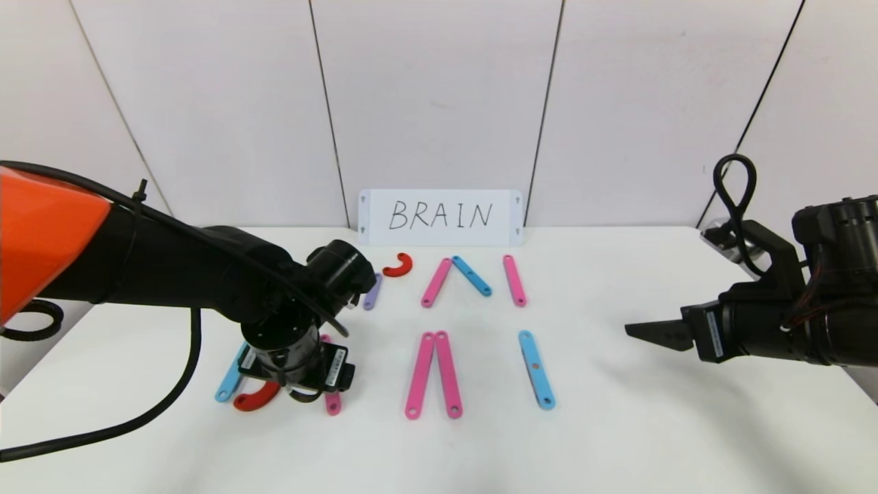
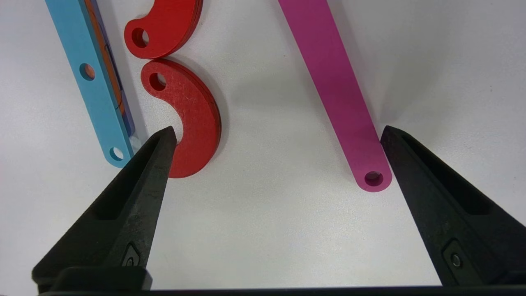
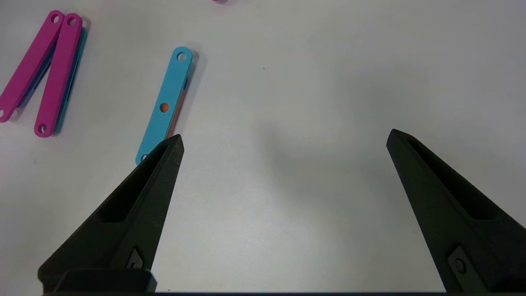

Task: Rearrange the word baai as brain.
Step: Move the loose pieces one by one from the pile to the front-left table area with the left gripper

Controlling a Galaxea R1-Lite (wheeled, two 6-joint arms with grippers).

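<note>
My left tool is spread wide, low over the worktop, straddling a red curve and a pink bar at the letters' left end. My right tool is spread too, holding nothing, near the blue bar.

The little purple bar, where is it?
In the head view, the short purple plastic bar lies left of centre, beside the red curved piece, below the white BRAIN card.

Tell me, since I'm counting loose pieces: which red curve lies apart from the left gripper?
The red curve below the BRAIN card, beside the purple bar; the others sit under the left gripper.
</note>
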